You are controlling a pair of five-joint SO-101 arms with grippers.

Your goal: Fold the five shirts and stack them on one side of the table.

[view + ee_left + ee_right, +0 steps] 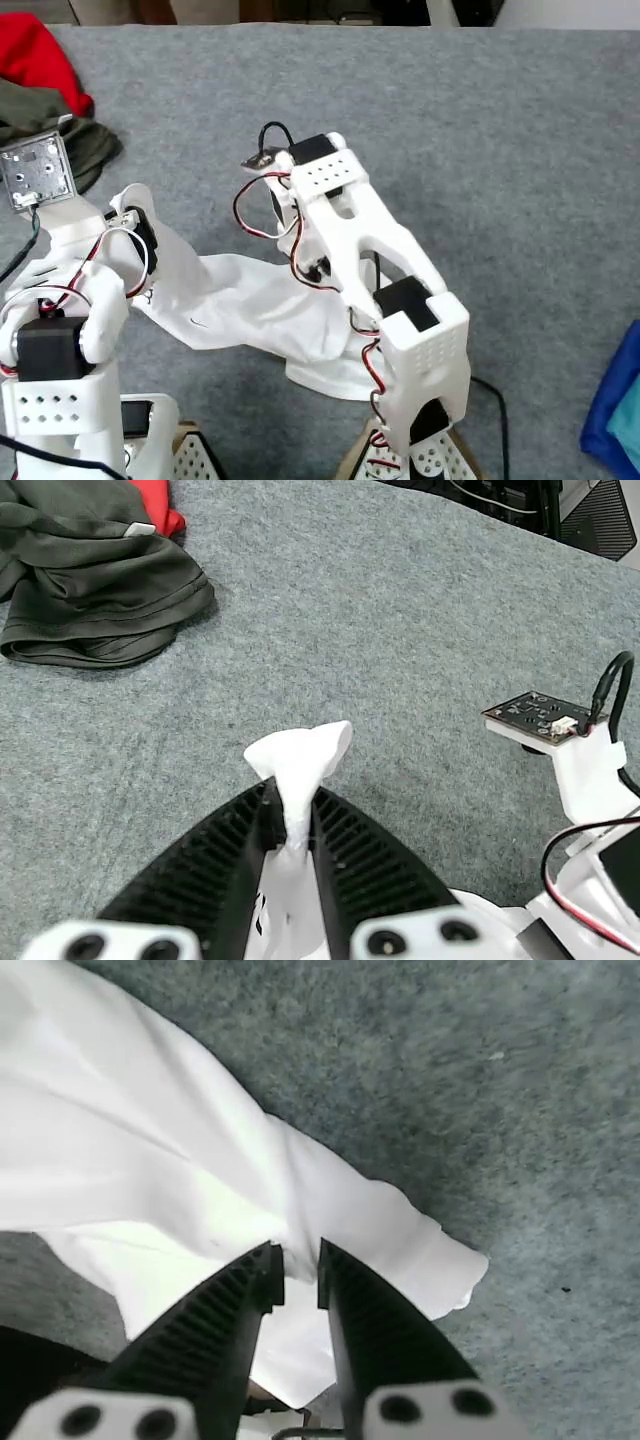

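Closest to us are the black fingers of the left gripper [293,792], pressed together on a bunch of the white shirt [300,755]. A tuft of cloth pokes out past the tips, and more of it runs back between the two fingers toward the wrist. We see the right gripper [298,1250] drawn in to a narrow slot as well, with white cloth filling that slot and the creases running in toward the tips. We take it to be opening just over a fold, while the rest of the cloth spreads below it over the grey table [540,1110]. From the high view we find the white shirt [250,310] strung between the two arms near the front middle of the table, just ahead of the arm bases. One end rises to the left arm, the middle sags, and the other end passes under the bent right arm, where a flap lies on the table. We find a dark green shirt [60,125] crumpled at the far left corner, touching a red garment [35,60] just behind it; both are well apart from the white shirt. At the right edge, toward the front, we see a blue garment [615,400] partly cut off by the frame.
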